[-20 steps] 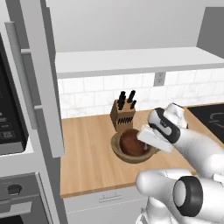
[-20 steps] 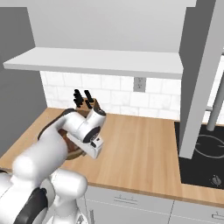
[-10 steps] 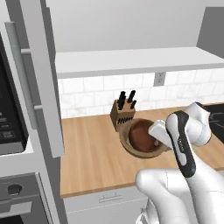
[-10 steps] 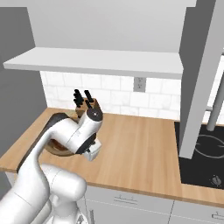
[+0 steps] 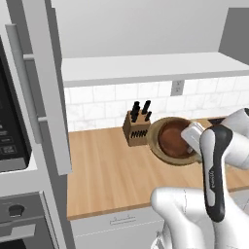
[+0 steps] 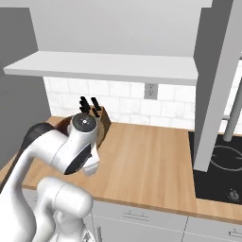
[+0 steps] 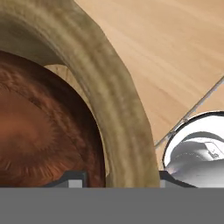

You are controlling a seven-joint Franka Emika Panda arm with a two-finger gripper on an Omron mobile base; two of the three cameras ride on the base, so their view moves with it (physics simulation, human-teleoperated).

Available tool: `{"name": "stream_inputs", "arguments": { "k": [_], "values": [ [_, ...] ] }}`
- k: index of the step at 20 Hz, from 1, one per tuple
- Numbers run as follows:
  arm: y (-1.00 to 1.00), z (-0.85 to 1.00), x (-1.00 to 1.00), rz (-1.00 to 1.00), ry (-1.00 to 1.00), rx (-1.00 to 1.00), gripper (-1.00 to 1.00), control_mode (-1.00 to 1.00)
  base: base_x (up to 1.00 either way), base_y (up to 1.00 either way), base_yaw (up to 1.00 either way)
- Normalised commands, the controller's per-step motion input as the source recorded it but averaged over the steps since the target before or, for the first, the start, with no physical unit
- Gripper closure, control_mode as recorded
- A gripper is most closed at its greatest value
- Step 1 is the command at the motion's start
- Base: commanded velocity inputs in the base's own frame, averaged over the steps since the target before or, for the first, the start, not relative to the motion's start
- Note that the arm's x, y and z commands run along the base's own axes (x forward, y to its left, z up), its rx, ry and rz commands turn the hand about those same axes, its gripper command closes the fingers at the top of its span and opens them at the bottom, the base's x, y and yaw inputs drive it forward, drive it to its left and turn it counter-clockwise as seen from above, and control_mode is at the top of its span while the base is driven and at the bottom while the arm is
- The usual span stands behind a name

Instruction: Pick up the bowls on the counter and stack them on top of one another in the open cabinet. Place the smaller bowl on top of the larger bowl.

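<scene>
Light butcher-block counter (image 5: 107,170) bearing nothing of the stack: wide tan wooden bowl (image 7: 118,100) lifted, small glossy reddish-brown bowl (image 7: 39,131) nested inside. Two-finger gripper (image 7: 118,177) clamped astride thick rim at three o'clock. Probably stiff, light; slippery inner bowl, so best kept level.

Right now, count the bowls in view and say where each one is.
2. The larger tan wooden bowl is beside the knife block; the smaller reddish-brown bowl sits inside it. None seem hidden.

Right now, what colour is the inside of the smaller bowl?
Glossy reddish-brown with a copper tone: the smaller bowl sits inside the tan larger bowl. Hand view shows it best.
</scene>
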Motion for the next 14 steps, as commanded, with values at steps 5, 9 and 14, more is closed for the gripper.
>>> {"name": "stream_inputs", "arguments": {
  "k": [5,9,14],
  "values": [
    [-0.21,0.98,-0.49,-0.27,0.00,0.00,1.00,-1.00,0.00,0.00,0.00],
    [-0.17,1.00,-0.36,-0.34,0.00,0.00,1.00,-1.00,0.00,0.00,0.00],
    [-0.03,0.90,-0.09,-0.25,-0.18,0.00,1.00,-1.00,0.00,0.00,0.00]
  ]
}}
